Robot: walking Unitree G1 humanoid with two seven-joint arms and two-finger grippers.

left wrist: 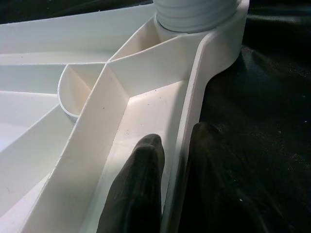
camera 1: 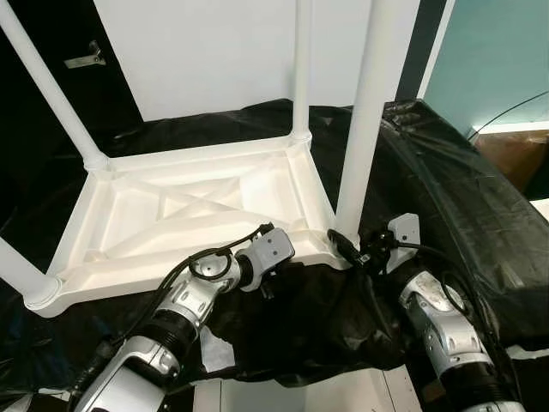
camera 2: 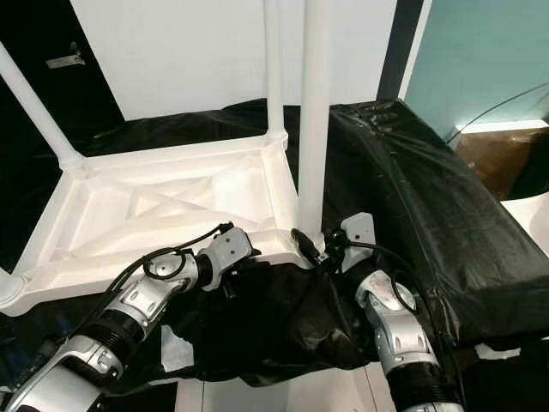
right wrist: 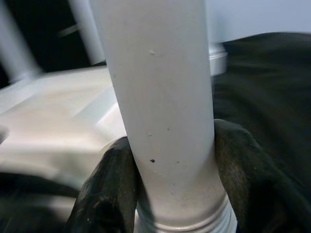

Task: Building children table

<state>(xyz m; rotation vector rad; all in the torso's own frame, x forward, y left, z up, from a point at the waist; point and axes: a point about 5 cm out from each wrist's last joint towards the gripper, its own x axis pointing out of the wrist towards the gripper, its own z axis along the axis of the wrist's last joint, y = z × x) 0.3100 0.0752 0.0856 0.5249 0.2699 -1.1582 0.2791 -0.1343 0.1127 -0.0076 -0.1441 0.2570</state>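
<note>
A white plastic children's table (camera 1: 171, 215) lies upside down on black sheeting, ribbed underside facing up. White legs stand up from its corners. My right gripper (right wrist: 167, 141) is shut around the base of the near right leg (camera 1: 364, 120), just above its threaded end (right wrist: 184, 223) at the corner socket. My left gripper (left wrist: 177, 138) is clamped on the table's near rim (left wrist: 194, 87), one finger (left wrist: 141, 184) inside the rim wall and the other outside it. In the left eye view that gripper (camera 1: 273, 287) sits at the front edge, left of the held leg.
Black plastic sheeting (camera 1: 446, 197) covers the raised surface under and to the right of the table. A white panel (camera 1: 214, 51) stands behind, with a teal wall (camera 1: 489, 51) and a brown floor (camera 1: 519, 154) at the right. Pale floor (camera 1: 283, 395) shows below the front edge.
</note>
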